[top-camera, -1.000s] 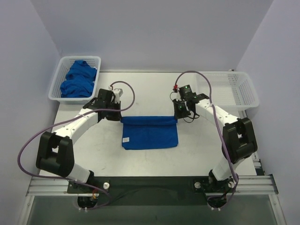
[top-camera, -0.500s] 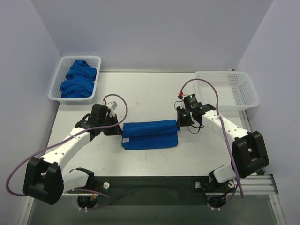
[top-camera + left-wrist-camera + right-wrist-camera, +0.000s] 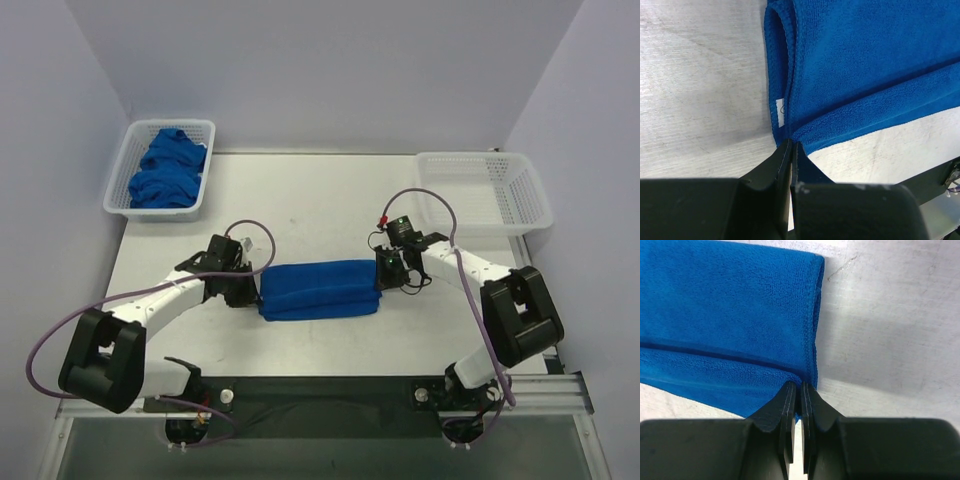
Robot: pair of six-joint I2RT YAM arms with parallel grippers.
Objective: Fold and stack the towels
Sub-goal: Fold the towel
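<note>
One royal-blue towel (image 3: 320, 290) lies folded into a narrow band on the table's middle. My left gripper (image 3: 250, 291) is shut on the band's left end. In the left wrist view the left gripper (image 3: 791, 145) pinches the upper layer's corner of the towel (image 3: 865, 65), just below a small white tag (image 3: 780, 111). My right gripper (image 3: 385, 272) is shut on the right end. In the right wrist view the right gripper (image 3: 800, 386) clamps the folded-over edge of the towel (image 3: 730, 315). Several more towels (image 3: 168, 165) lie crumpled in the left basket (image 3: 118, 195).
A white mesh basket (image 3: 520, 200) with nothing showing in it stands at the back right. The left basket sits at the table's back left corner. The arms' bases and a metal rail (image 3: 320, 392) run along the near edge.
Both grippers have drawn the towel's far edge toward the near side, laying it over the lower half. The towel went from a wide rectangle to a narrow band.
</note>
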